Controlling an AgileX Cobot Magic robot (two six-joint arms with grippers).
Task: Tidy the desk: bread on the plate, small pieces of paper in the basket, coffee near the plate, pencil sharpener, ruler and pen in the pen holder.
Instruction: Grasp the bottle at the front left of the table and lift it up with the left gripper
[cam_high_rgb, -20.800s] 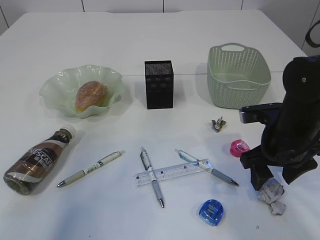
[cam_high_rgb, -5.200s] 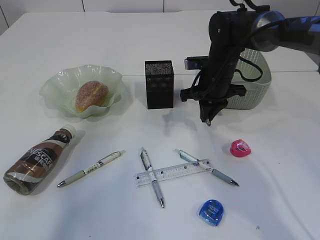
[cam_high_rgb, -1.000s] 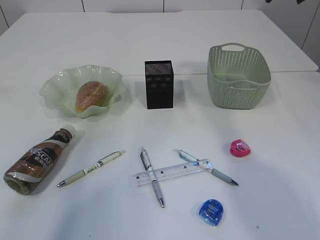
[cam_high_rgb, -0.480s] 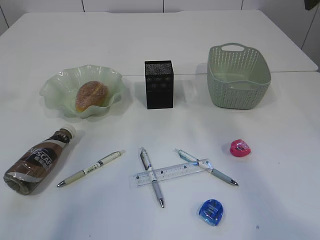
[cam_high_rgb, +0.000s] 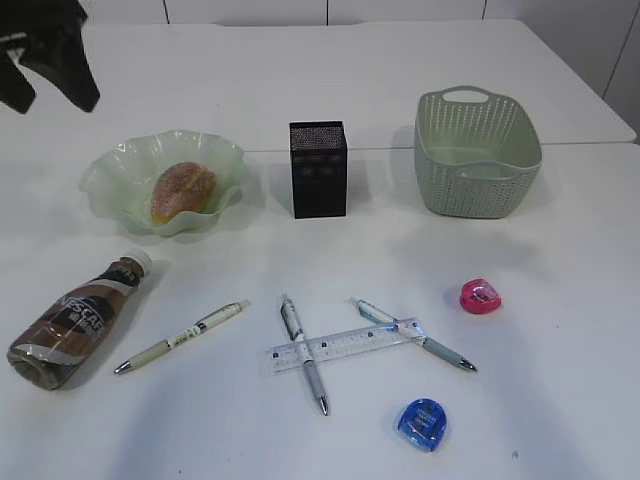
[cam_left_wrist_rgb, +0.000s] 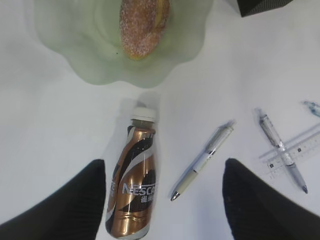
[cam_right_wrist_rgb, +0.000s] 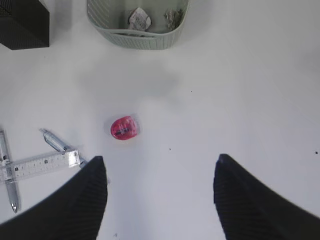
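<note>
Bread (cam_high_rgb: 183, 190) on plate (cam_high_rgb: 112, 170), papers (cam_right_wrist_rgb: 139, 19) in basket (cam_high_rgb: 478, 195). Coffee (cam_left_wrist_rgb: 135, 187) step now: bottle lies near plate. Left gripper (cam_left_wrist_rgb: 162, 200) above it, jaws wide, empty; right gripper (cam_right_wrist_rgb: 159, 197) wide, empty. Next: descend, grasp bottle.

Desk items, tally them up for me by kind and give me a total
Pens: 3
Pencil sharpeners: 2, pink and blue
Ruler: 1
Coffee bottle: 1
Bread: 1
Plate: 1
Pen holder: 1
Basket: 1
Paper scraps in the basket: 2
Total: 13
</note>
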